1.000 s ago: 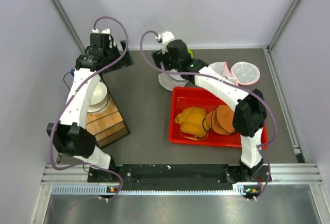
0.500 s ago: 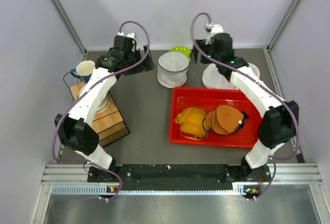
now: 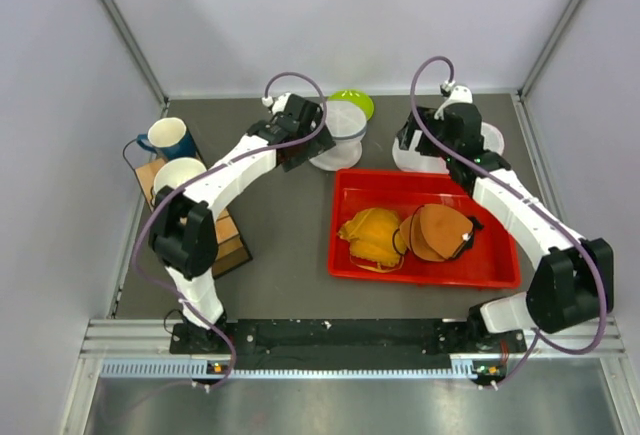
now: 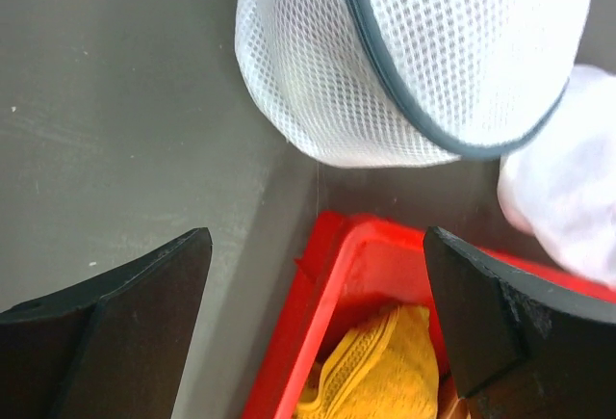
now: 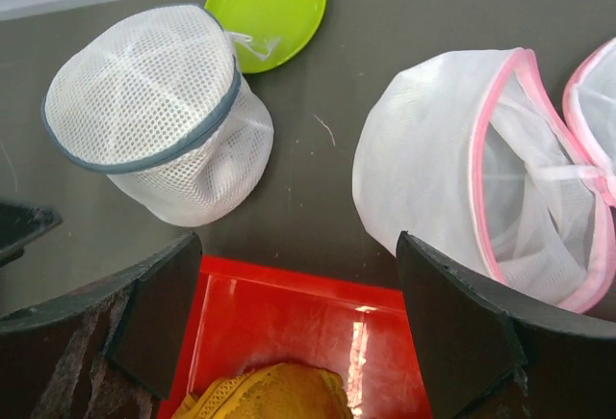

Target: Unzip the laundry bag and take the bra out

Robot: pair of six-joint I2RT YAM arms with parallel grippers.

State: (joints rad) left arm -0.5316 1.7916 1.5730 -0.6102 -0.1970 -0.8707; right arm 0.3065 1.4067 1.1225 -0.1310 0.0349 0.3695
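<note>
My left tool [image 4: 316, 241] hangs with its fingers wide apart and nothing between them, over the gap between the grey-trimmed laundry bag [image 4: 385, 63] and a corner of the red tray [image 4: 366, 255]. My right tool [image 5: 298, 246] is also spread and empty, above the tray's far edge. The pink-trimmed bag [image 5: 433, 159] gapes open ahead of it. The grey-trimmed bag sits closed on the counter [image 3: 285, 225] beside a green plate [image 5: 269, 10]. A yellow bra [image 3: 372, 235] and a brown bra [image 3: 437, 232] lie in the tray.
</note>
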